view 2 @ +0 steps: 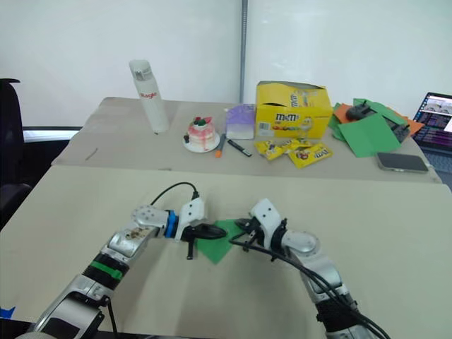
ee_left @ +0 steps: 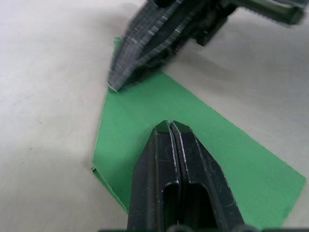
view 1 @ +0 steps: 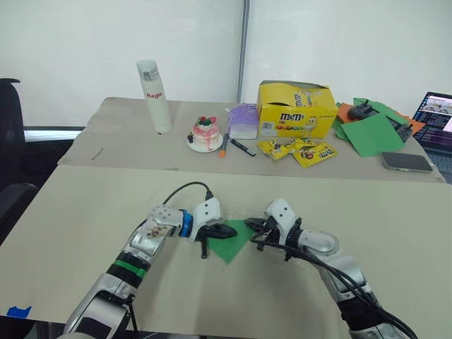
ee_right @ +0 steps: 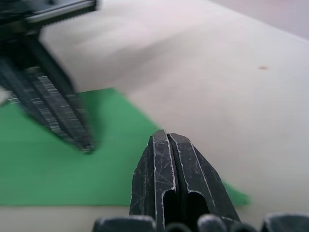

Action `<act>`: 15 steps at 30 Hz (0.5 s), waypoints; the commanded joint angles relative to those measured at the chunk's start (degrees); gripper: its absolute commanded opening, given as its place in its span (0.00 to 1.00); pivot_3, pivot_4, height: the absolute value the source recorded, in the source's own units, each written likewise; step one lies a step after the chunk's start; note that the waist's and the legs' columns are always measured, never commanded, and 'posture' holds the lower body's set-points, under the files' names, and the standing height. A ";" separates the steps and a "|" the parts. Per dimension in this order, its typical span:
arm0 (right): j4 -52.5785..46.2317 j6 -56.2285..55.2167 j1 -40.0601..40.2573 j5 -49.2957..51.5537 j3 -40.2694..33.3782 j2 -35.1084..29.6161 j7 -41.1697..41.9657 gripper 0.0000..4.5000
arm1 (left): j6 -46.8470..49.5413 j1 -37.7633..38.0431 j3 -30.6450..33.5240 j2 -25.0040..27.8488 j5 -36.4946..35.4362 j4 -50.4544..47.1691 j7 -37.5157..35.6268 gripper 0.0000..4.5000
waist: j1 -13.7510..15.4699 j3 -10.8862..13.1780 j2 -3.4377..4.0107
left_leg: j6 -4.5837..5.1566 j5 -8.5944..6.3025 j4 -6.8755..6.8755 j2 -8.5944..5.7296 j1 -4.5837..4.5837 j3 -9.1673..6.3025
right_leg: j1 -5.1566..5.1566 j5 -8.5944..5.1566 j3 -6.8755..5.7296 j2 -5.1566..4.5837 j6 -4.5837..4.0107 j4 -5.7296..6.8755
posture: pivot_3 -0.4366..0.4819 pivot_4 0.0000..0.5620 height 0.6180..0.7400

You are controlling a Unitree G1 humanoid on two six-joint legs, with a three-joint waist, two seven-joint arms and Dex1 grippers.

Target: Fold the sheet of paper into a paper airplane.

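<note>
The sheet of paper is bright green and folded into a flat pointed wedge. It lies on the near beige table, between my two grippers. My left gripper is shut, with its tips resting on the paper's left part. From the other side, my right gripper is shut too, its tips at the paper's far right edge. In the left wrist view the left gripper has both fingers pressed together over the green surface. In the right wrist view the right gripper is closed just above the paper.
On the far table stand a white bottle, a small cake on a plate, a purple box and a yellow candy box with packets. Larger green sheets, a phone and a laptop lie at right.
</note>
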 commanded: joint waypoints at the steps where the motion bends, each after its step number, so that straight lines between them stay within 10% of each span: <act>1: 2.18 -0.20 1.68 -1.74 -2.32 -1.83 -1.91 0.00 | 1.62 1.81 -0.81 0.14 0.80 0.09 0.31 0.01 | 0.09 -0.01 0.01 | 0.00 0.00 0.00 0.00 0.00 0.00 | 0.00 0.00 0.00 0.00 0.00 0.00 | 0.48 0.27 0.85; 15: -7.05 -9.32 8.38 6.45 -9.14 -1.50 1.81 0.00 | 3.73 2.24 -1.20 0.45 -0.13 -1.05 -1.57 0.01 | 0.53 0.01 0.06 | 0.00 0.00 -0.02 0.00 -0.07 0.01 | -0.05 0.00 0.02 0.02 0.01 -0.02 | 0.48 0.27 0.85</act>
